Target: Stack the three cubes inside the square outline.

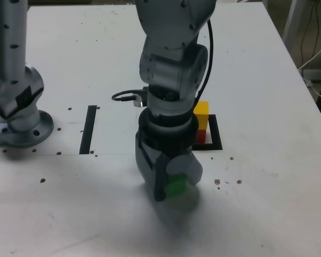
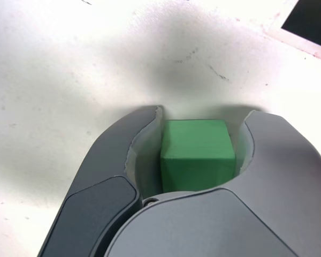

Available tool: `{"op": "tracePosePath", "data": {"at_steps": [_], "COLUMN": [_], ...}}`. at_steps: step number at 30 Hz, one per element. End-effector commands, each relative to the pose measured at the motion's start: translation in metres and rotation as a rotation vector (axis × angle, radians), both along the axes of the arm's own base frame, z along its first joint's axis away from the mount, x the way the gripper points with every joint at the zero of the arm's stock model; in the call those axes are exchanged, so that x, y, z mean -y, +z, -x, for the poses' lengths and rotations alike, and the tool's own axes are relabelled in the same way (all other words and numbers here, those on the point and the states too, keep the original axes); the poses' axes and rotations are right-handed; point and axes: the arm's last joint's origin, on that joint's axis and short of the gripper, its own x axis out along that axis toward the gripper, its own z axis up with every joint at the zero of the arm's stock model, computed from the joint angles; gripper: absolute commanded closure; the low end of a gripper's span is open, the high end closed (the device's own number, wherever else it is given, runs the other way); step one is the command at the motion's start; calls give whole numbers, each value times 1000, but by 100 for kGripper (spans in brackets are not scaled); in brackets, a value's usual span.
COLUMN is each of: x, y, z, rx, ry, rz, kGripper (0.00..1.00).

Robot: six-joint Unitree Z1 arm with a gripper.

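Nearest me is the gripper (image 1: 172,184), its jaws on either side of the green cube (image 2: 197,152); I read it as a grasp, the fingers closed onto two opposite faces. The cube is outside the outline (image 1: 216,131), on its near side in the exterior view, low over the table (image 1: 267,214). I can't tell whether it touches the surface. It sits fairly square between the fingers, so I'd make sure the grip is firm, then lift straight up before going sideways. I want its underside well above the stack before I cross the outline's edge. Then I'd centre it, turn the wrist to match the faces, lower slowly and let go only once it sits flat. Coming in low could knock the stack over; opening unevenly could drag the top off line.

Farther back, the outline is the only thing here that works as a container, and it is just a flat frame. In it I see the red cube (image 1: 201,138) with the yellow cube (image 1: 202,111) on top. My arm hides much of both, so I can't judge their alignment. The strip (image 1: 88,130) lies to the outline's left in the exterior view.
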Motion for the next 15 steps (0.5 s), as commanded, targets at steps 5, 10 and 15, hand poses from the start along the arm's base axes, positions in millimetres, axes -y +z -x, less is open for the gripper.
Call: {"op": "tracePosePath", "data": {"at_steps": [5,10,15], "x": [-4,-7,-18], "y": [9,25,62], "z": [4,10,23], "rx": [34,45,18], "ry": [-13,-45,-141], "rz": [-13,-4,-14], "kGripper": [79,82,85]}}
